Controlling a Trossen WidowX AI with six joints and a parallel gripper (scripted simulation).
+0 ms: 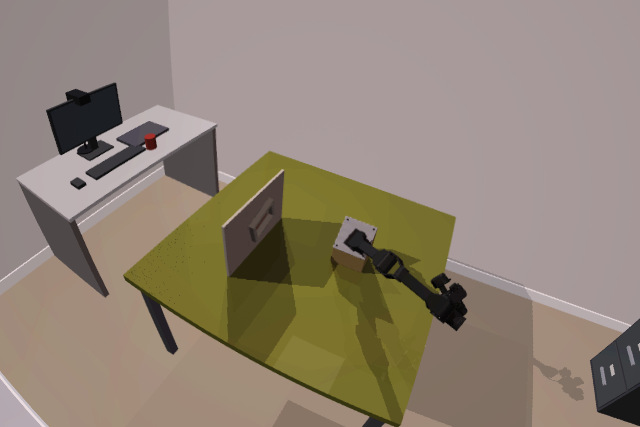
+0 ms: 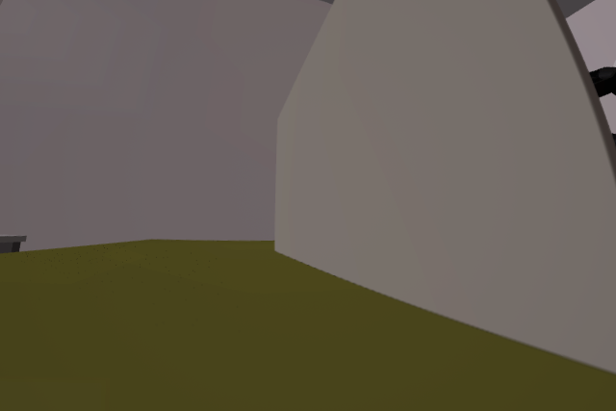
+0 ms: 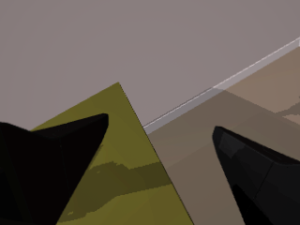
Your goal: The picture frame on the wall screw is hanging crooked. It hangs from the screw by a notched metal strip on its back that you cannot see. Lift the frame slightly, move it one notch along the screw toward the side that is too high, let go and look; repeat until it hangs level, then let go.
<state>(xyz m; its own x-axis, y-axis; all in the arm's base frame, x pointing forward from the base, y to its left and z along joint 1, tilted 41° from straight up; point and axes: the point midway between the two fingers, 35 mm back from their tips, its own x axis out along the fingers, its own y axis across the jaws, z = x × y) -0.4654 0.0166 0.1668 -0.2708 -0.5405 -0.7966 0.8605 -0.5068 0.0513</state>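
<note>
Top view shows the black end effector [image 1: 450, 304] spread wide and gripping nothing past the olive-green bench's [image 1: 206, 277] right edge, well apart from the small grey rectangular picture frame [image 1: 261, 219], which hangs on the upright grey wall panel [image 1: 242, 241] standing on the bench.

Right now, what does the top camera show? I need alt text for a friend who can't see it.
A black robot arm reaches from its base past the right edge of an olive-green table, its gripper open and holding nothing. It is well away from an upright grey wall panel that carries a small picture frame. Behind stands a grey desk with a monitor.
</note>
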